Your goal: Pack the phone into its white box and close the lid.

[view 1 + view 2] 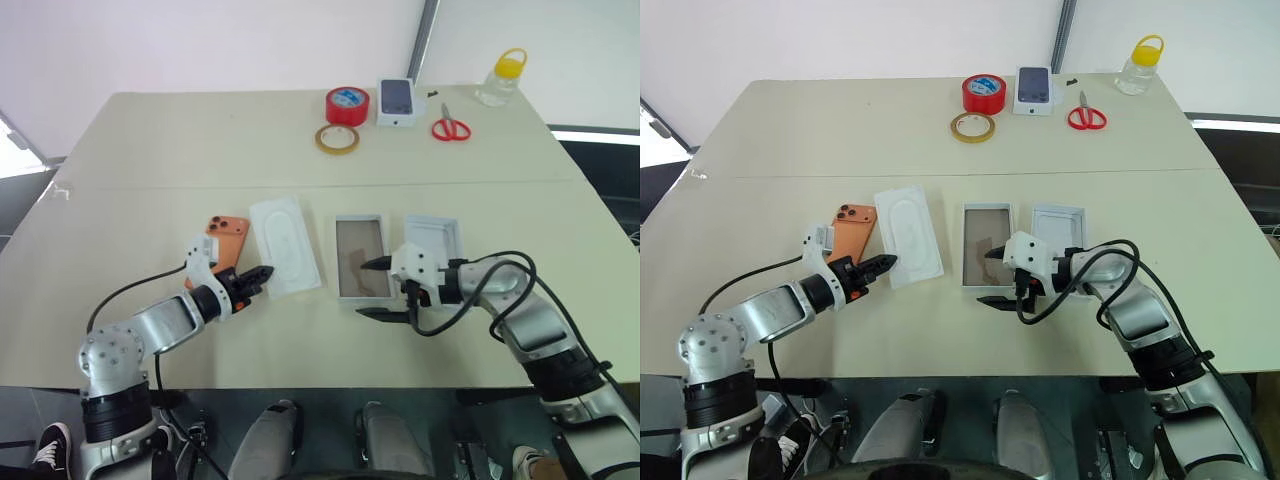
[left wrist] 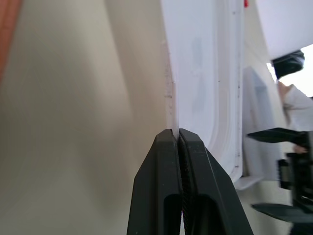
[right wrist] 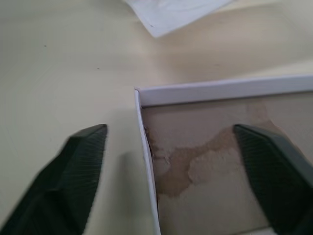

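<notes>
The orange phone (image 1: 228, 238) lies back up on the table, left of centre. Beside it on the right lies a flat white insert (image 1: 285, 243) with an oval emboss. My left gripper (image 1: 258, 275) is shut on the near edge of that insert (image 2: 195, 73), a thin white rim pinched between its tips (image 2: 176, 133). The white box (image 1: 361, 257) lies open with its brownish floor (image 3: 220, 161) showing. My right gripper (image 1: 378, 288) is open astride the box's near wall, one finger over the floor and one outside. The lid (image 1: 435, 232) lies inside up just right of the box.
At the table's far side stand a red tape roll (image 1: 347, 105), a tan tape ring (image 1: 337, 139), a small white box picturing a dark phone (image 1: 396, 102), red scissors (image 1: 451, 128) and a clear bottle with a yellow cap (image 1: 503, 78). The table's front edge (image 1: 330, 385) is close to both arms.
</notes>
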### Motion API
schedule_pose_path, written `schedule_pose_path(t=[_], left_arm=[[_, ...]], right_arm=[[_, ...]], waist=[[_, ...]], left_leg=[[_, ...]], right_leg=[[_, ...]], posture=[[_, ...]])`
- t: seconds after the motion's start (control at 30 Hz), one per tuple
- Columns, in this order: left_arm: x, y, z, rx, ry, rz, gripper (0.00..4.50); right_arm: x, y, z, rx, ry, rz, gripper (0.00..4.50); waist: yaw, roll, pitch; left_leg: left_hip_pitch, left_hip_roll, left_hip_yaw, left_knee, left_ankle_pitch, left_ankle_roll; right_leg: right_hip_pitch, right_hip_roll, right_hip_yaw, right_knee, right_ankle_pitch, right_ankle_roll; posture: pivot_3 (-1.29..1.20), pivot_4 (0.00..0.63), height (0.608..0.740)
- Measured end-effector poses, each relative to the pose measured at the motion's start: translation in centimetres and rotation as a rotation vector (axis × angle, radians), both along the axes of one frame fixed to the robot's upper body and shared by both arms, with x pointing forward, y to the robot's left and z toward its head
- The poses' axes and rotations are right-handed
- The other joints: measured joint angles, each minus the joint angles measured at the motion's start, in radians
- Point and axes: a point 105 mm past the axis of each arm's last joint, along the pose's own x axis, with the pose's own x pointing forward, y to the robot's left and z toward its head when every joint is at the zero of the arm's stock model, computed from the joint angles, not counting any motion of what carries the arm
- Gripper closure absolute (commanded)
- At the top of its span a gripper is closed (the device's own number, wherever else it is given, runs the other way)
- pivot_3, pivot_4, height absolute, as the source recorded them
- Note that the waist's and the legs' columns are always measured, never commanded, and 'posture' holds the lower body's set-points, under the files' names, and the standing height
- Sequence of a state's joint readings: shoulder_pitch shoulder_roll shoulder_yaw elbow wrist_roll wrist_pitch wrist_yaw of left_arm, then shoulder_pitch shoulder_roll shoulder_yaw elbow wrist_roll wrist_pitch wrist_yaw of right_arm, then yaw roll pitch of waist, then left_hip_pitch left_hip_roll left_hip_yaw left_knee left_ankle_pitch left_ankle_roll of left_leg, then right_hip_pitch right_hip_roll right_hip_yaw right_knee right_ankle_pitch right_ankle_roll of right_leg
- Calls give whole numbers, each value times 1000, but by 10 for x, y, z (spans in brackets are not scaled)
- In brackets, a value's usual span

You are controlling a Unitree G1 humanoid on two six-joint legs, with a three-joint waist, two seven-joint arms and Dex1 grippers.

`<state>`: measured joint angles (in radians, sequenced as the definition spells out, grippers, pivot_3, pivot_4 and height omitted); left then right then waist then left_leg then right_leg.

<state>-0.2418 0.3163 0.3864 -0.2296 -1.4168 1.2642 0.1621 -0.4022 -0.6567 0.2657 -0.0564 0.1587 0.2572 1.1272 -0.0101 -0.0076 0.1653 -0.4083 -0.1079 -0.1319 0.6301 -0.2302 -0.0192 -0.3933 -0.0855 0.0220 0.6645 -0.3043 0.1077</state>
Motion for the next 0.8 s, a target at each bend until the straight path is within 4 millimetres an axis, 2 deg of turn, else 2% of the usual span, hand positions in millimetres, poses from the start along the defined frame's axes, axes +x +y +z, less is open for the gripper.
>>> schedule_pose_path(t=[0.17, 0.4, 0.5, 0.7, 0.77, 0.8], left_arm=[[2, 3, 11, 25, -28, -16, 4500], [15, 5, 27, 26, -81, 41, 4500], [16, 1, 27, 10, -71, 32, 4500], [16, -5, 28, -3, -60, 2, 4500], [15, -9, 24, -6, -40, -21, 4500], [14, -11, 22, -1, -29, -33, 4500]], right_arm=[[-2, 5, -6, -29, 20, 34, 4435], [0, 13, -10, -76, -17, 59, 4479], [-3, 25, -12, -45, -5, 84, 4479], [-13, 61, -8, 41, -4, 137, 4479], [-15, 66, -7, 44, -7, 151, 4479], [-15, 66, -7, 46, -3, 150, 4207]], waist=[[-1, -1, 0], [-2, -1, 0], [-3, -1, 0], [-1, -1, 0], [-1, -1, 0], [-1, -1, 0]], left_leg=[[0, 0, 0, 0, 0, 0], [0, 0, 0, 0, 2, -3], [0, 0, 0, 0, 2, -3], [0, 0, 0, 0, 3, -4], [0, 0, 0, 0, 3, -4], [0, 0, 0, 0, 3, -4]], right_leg=[[0, 0, 0, 0, 0, 0], [0, 0, 0, 0, 0, 0], [-1, 1, 0, 1, 0, 0], [-1, 1, 1, 1, 0, 0], [-1, 1, 0, 1, 0, 0], [-1, 1, 0, 1, 0, 0]], posture=[[0, 150, 740], [0, 150, 740], [0, 150, 740], [0, 150, 740], [0, 150, 740], [0, 150, 740]])
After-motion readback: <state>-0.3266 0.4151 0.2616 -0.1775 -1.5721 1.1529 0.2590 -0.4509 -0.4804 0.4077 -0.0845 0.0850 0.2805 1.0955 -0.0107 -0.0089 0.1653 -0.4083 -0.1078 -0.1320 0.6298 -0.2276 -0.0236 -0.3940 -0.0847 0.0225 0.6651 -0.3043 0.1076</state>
